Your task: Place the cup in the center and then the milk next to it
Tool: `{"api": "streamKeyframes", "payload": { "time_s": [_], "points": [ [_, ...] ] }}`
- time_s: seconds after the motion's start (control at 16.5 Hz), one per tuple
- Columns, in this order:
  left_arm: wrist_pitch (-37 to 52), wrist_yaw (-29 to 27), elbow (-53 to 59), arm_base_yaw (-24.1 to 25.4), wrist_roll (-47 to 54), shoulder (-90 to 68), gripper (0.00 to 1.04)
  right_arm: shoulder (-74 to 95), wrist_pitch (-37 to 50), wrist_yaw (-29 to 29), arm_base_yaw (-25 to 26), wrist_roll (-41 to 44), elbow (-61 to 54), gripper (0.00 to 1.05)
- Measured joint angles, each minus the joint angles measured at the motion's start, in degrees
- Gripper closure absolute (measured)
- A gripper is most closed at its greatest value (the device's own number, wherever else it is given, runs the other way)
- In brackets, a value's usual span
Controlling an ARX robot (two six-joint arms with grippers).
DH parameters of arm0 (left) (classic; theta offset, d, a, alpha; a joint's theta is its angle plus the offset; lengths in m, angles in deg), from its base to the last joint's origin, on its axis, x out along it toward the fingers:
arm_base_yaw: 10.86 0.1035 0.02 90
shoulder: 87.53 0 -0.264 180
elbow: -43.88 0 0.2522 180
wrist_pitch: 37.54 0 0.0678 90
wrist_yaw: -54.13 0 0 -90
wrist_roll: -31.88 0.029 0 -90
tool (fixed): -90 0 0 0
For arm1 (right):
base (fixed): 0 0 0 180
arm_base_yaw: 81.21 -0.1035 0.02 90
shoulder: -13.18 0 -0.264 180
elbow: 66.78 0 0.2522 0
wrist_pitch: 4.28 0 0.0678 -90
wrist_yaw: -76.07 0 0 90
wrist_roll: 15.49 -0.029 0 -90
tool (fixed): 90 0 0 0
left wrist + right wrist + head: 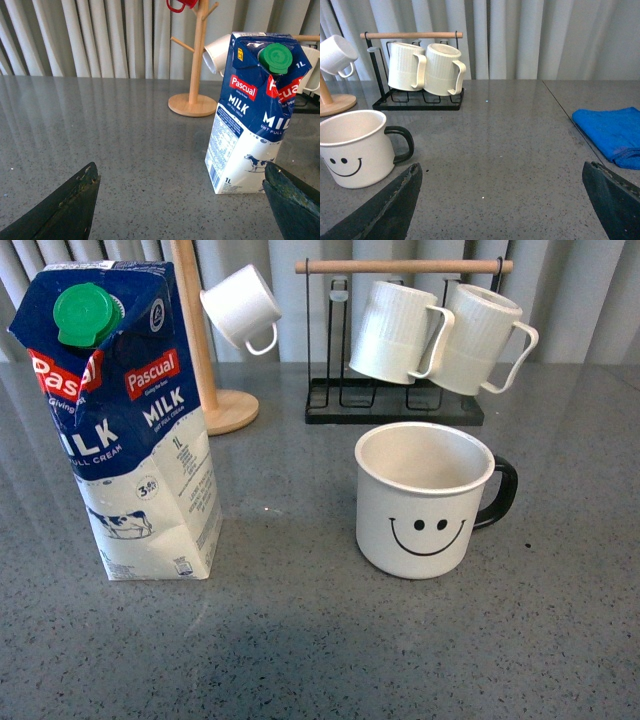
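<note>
The cup (425, 502), white with a black smiley face and black handle, stands upright on the grey table slightly right of the middle; it also shows as the cup (353, 147) in the right wrist view. The milk (130, 425), a tall blue-and-white carton with a green cap, stands at the left, apart from the cup. In the left wrist view the milk (252, 112) stands just beyond one finger. My left gripper (182, 200) is open over bare table. My right gripper (502, 200) is open, the cup off to one side of it. Neither gripper appears in the front view.
A wooden mug tree (205, 350) carries a small white cup (243, 305) behind the milk. A black rack (395, 400) holds two ribbed cream mugs (440, 335) at the back. A blue cloth (612, 132) lies on the table in the right wrist view. Curtains close the back.
</note>
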Motion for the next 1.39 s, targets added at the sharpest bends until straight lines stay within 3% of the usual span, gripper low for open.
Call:
{"api": "streamKeyframes", "payload": {
  "time_s": [0.61, 0.67, 0.73, 0.85, 1.09, 1.27, 1.39],
  "points": [
    [0.0, 0.0, 0.0, 0.0, 0.0, 0.0, 0.07, 0.0, 0.0, 0.0, 0.0, 0.0, 0.0, 0.07],
    [-4.1, -1.4, -1.0, -0.5, -0.2, -0.8, 0.07, 0.0, 0.0, 0.0, 0.0, 0.0, 0.0, 0.07],
    [-14.3, -5.8, -5.5, -2.1, -0.7, -7.0, 0.07, 0.0, 0.0, 0.0, 0.0, 0.0, 0.0, 0.07],
    [-18.7, -6.4, -9.5, -2.8, -0.8, -12.9, 0.07, 0.0, 0.0, 0.0, 0.0, 0.0, 0.0, 0.07],
    [-5.1, -4.1, -14.4, -7.8, -1.3, -24.0, 0.07, 0.0, 0.0, 0.0, 0.0, 0.0, 0.0, 0.07],
    [9.3, -5.8, -19.8, -15.8, -3.2, -39.6, 0.07, 0.0, 0.0, 0.0, 0.0, 0.0, 0.0, 0.07],
    [13.9, -7.7, -21.7, -22.0, -4.9, -48.9, 0.07, 0.0, 0.0, 0.0, 0.0, 0.0, 0.0, 0.07]
  ]
}}
